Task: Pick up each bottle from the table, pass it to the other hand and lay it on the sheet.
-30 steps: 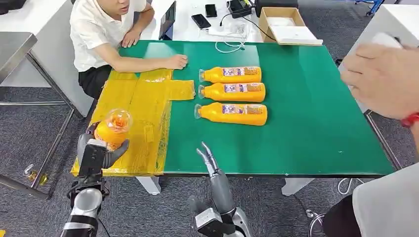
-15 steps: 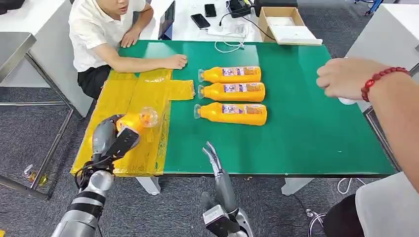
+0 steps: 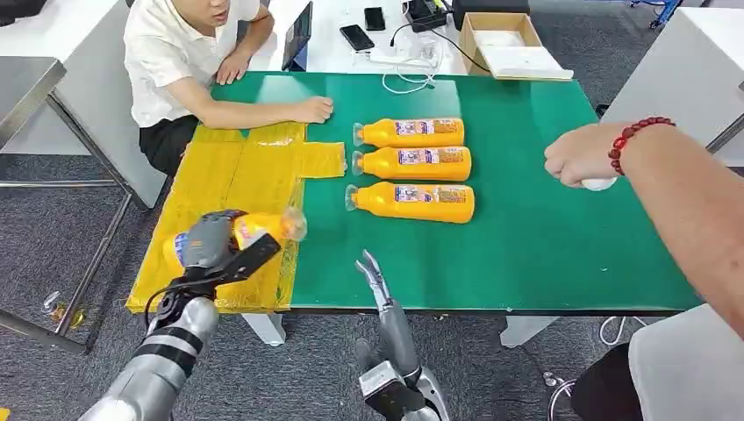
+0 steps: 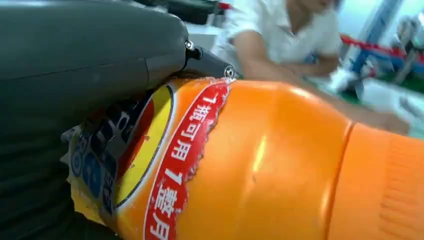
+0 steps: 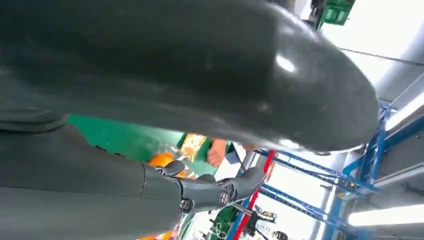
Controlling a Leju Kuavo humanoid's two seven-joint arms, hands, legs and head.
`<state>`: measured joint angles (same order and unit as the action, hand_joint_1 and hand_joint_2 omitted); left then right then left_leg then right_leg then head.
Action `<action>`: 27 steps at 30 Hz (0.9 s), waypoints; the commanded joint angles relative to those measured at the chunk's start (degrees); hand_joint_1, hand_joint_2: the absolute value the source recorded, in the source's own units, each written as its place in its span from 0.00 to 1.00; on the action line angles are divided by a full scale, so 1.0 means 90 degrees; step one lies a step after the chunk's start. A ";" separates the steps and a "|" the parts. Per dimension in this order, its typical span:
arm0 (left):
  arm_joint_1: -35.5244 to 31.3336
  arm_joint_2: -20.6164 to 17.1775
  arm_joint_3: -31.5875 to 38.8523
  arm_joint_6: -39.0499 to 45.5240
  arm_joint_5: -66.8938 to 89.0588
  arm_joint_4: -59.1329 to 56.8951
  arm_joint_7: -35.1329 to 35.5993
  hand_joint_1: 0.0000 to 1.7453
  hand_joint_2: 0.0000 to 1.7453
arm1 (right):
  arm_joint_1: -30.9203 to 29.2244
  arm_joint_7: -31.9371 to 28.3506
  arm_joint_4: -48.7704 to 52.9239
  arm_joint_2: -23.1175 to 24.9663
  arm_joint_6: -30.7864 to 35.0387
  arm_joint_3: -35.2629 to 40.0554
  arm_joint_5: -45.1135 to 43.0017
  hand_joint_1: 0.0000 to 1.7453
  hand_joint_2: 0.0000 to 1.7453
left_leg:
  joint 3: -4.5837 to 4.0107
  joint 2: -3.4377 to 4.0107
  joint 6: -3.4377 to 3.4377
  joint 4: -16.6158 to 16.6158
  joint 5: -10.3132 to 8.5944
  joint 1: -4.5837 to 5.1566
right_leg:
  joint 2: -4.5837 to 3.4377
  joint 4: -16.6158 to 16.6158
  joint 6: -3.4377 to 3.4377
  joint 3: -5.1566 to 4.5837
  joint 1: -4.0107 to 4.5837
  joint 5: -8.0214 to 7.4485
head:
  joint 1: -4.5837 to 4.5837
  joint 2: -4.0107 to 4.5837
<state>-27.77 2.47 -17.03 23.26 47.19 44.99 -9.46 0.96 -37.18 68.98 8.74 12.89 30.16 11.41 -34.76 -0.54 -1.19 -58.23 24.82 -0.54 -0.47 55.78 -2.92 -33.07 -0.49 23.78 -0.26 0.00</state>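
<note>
My left hand (image 3: 215, 248) grips an orange bottle (image 3: 254, 230) lying almost level just above the near part of the yellow sheet (image 3: 230, 180), clear cap end toward the green table (image 3: 544, 237). The left wrist view shows that bottle (image 4: 260, 165) close up under my thumb (image 4: 90, 45). Three more orange bottles lie side by side on the green: a far one (image 3: 411, 132), a middle one (image 3: 412, 162) and a near one (image 3: 412, 202). My right hand (image 3: 375, 282) is open at the table's front edge, fingers straight, holding nothing.
A seated person rests a fist (image 3: 311, 109) on the table by the sheet's far end. Another person's arm with a red bead bracelet (image 3: 632, 140) reaches in from the right over the green. A cardboard box (image 3: 509, 44), phones and cables lie beyond the table.
My left hand has tipped the bottle from upright to nearly level and lowered it toward the sheet. The person's arm on the right dropped toward the table. My right hand barely moved.
</note>
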 commanded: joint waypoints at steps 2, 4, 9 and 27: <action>-0.1578 0.0243 -0.1067 -0.1256 0.0945 -0.2852 0.0835 1.00 1.00 | -0.0367 0.0037 -0.0583 0.0112 -0.0250 0.0092 0.0035 0.00 0.00 | 0.0024 -0.0015 0.0005 0.0006 -0.0005 0.0001 | 0.0020 -0.0001 0.0010 0.0030 0.0001 0.0005 | 0.0002 0.0000; -0.1850 0.0306 -0.1041 -0.2144 0.0917 -0.3153 0.1223 0.20 1.00 | -0.0396 -0.0021 -0.0626 0.0154 -0.0346 0.0104 0.0001 0.00 0.00 | 0.0032 -0.0012 0.0003 0.0005 -0.0006 0.0001 | 0.0019 -0.0001 0.0009 0.0036 0.0001 0.0003 | -0.0002 0.0000; -0.1767 0.0231 -0.1082 -0.2749 0.1054 -0.3314 0.1456 0.83 1.00 | -0.0475 -0.0053 -0.0846 0.0197 -0.0292 0.0133 0.0054 0.00 0.00 | 0.0049 0.0016 0.0010 0.0014 -0.0008 0.0006 | -0.0008 0.0001 0.0013 0.0042 -0.0003 -0.0002 | 0.0000 0.0000; -0.1483 -0.0062 0.0354 -0.4957 -0.0707 -0.3363 -0.0115 0.00 1.00 | -0.0920 -0.0314 -0.1463 0.0165 -0.0430 0.0297 -0.0037 0.00 0.00 | 0.0114 0.0023 0.0012 0.0029 -0.0009 0.0013 | -0.0023 0.0001 0.0013 0.0101 -0.0011 -0.0003 | 0.0000 0.0000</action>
<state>-45.81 3.76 -20.15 -17.65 43.46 19.17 -7.66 -3.80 -39.89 61.88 10.49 8.74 31.08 11.21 -33.96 -0.76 -1.10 -58.20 24.75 -0.49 -0.34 55.94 -2.89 -32.24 -0.54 23.85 -0.26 0.00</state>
